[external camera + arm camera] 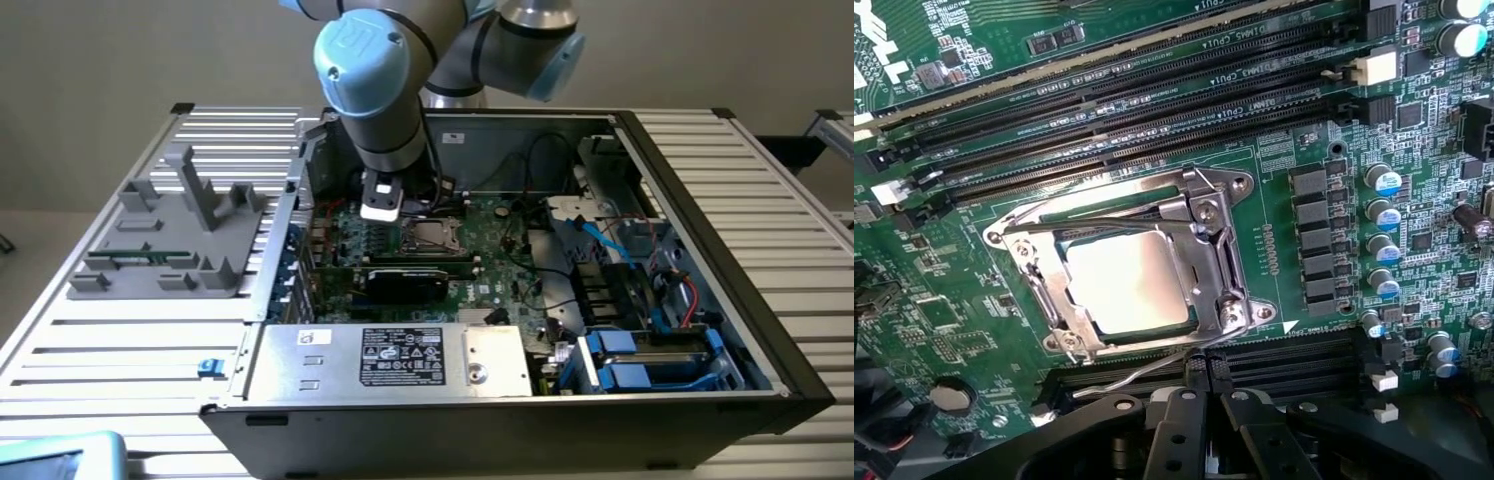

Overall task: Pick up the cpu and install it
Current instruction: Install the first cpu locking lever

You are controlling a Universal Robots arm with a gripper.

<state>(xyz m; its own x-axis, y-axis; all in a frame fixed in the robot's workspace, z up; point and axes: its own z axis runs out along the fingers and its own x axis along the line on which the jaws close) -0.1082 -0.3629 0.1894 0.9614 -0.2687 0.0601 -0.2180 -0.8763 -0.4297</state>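
Wrist view — I see the chip (1126,282) seated flat in its socket (1229,262), just beyond my gripper (1204,420) (fingers pressed together, empty).

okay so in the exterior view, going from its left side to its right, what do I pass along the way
Grey plastic fixture on the slatted table, then the robot's hand over the green motherboard, then the CPU socket, then the blue drive bays, then the case's black side wall.
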